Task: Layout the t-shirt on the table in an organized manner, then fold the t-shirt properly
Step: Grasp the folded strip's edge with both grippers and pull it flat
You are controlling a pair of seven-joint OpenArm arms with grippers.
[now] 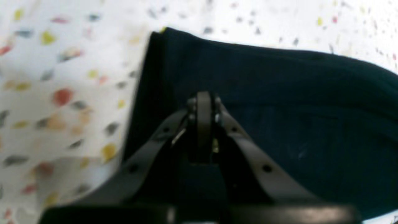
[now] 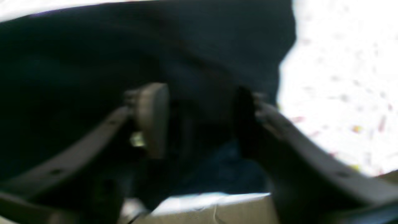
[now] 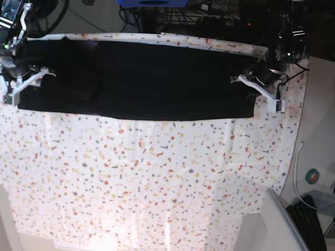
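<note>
The black t-shirt (image 3: 141, 78) lies as a long flat band across the far part of the table (image 3: 157, 183). My left gripper (image 3: 246, 79) hovers at the shirt's right end. In the left wrist view it (image 1: 203, 101) is shut, its tips over the dark fabric (image 1: 295, 109) near a folded corner, with no cloth visibly pinched. My right gripper (image 3: 35, 73) is at the shirt's left end. In the blurred right wrist view it (image 2: 200, 119) is open, its pads apart over the black fabric (image 2: 77, 62). The purple print, but for a bit at the shirt's far edge, and the neck label are hidden.
The speckled cloth (image 1: 62, 93) runs to the table's right edge (image 3: 293, 130). A grey bin (image 3: 272, 225), a white cable (image 3: 297, 172) and a teal round object (image 3: 313, 176) lie beyond it. Dark equipment stands behind the far edge (image 3: 172, 13).
</note>
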